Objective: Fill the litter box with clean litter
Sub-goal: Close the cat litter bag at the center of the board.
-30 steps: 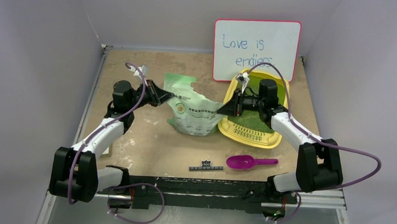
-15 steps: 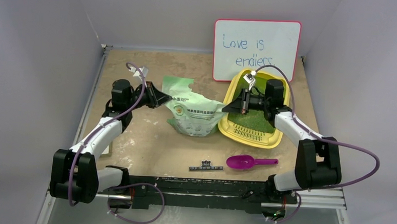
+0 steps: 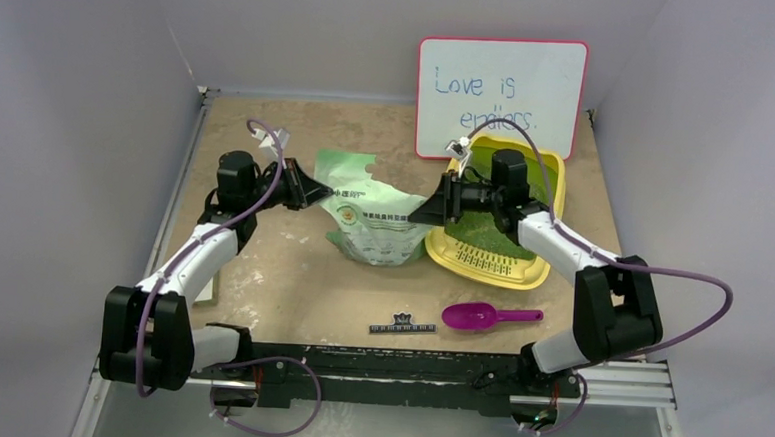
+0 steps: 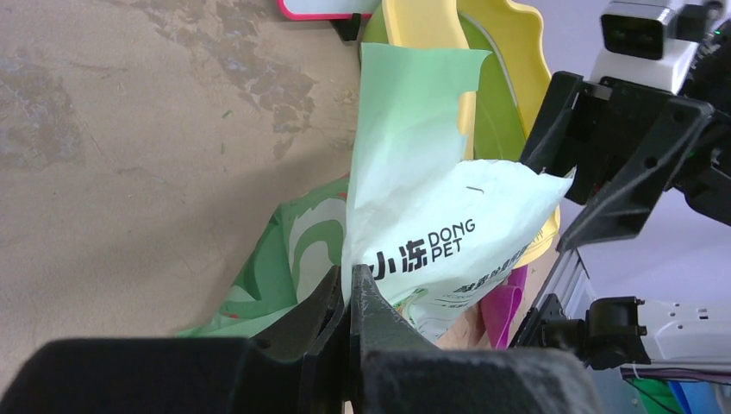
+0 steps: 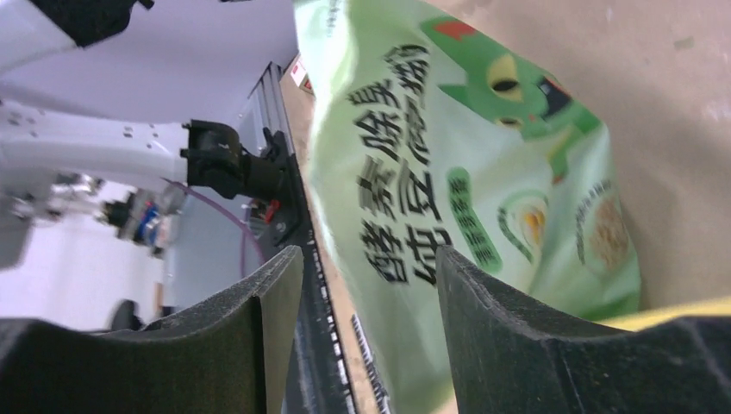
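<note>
Saw the right gripper shifted toward 9 o'clock since half a second earlier, from above the left part of the litter box out to the right edge of the pale green bag, with wrist and cable swung the same way. Found the left gripper, the bag and the litter box unmoved.

Placed the litter box at about 2 o'clock on the table, touching or just beside the bag on its 9 o'clock side. Placed the white board at its 12 o'clock and the magenta scoop lying apart at its 6 o'clock. Noted a shallow yellow rectangle with rounded corners, the slotted grille at the 6 o'clock end. Noted the clean litter inside as a fine, grass-green grainy layer over the floor, from the grille back to the 12 o'clock end, partly hidden by the right arm.

Found the right fingers well apart and clamped on nothing, with the bag's printed face filling the gap in the wrist view; could not tell contact with the bag. Found the left fingers pressed together on the bag's torn upper edge at its 10 o'clock corner, holding that flap up off the table.
</note>
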`<state>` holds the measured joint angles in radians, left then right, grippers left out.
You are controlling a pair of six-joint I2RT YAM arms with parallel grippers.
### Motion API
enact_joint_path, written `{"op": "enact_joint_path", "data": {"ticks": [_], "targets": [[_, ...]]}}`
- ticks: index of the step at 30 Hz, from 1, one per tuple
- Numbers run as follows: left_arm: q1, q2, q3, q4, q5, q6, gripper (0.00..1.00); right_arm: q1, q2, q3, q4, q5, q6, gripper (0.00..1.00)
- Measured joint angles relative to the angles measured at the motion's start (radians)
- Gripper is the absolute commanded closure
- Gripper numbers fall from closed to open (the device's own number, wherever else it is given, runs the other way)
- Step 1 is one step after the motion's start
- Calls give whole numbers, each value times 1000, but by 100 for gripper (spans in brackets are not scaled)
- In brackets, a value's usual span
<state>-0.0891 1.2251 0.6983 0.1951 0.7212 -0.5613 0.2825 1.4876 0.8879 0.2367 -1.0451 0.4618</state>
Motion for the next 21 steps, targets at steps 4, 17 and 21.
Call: {"op": "enact_joint_path", "data": {"ticks": [4, 17, 21], "targets": [[2, 8, 0, 13, 1, -11, 100, 61, -18, -45, 163, 37, -76, 68], [3, 24, 13, 35, 32, -29, 100, -42, 50, -152, 544, -129, 176, 100], [4, 35, 19, 23, 32, -22, 100, -82, 64, -99, 417, -199, 238, 100]]}}
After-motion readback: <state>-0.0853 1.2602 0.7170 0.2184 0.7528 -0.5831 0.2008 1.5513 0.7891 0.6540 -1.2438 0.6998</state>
